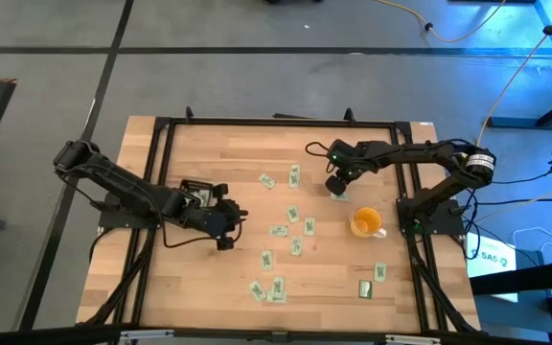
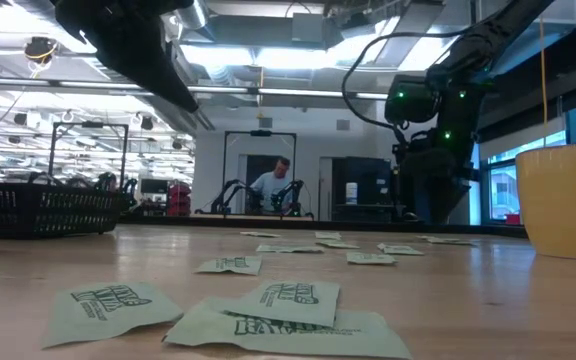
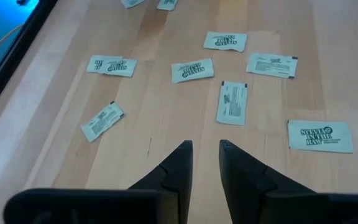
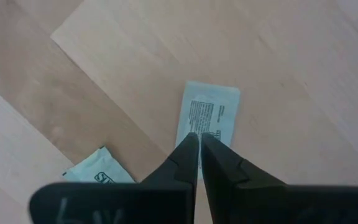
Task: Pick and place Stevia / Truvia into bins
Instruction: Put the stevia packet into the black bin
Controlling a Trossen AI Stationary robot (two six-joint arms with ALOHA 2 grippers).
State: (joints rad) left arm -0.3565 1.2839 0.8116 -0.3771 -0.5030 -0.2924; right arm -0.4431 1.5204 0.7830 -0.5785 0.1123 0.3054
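Pale green Stevia sachets (image 1: 279, 231) lie flat, scattered between both hands; one sachet (image 4: 209, 119) lies at the right hand's (image 4: 199, 138) fingertips. Black bin (image 1: 195, 192) sits beside the left hand (image 1: 226, 230).

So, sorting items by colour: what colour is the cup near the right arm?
Yellow-orange; the cup shows best in the high view.

Bright ceiling lights (image 2: 268, 55) glaring in low view, arms showing as silhouettes; near sachets (image 2: 268, 315) blurring; bench (image 1: 218, 153) evenly lit from overhead, shadows staying soft.
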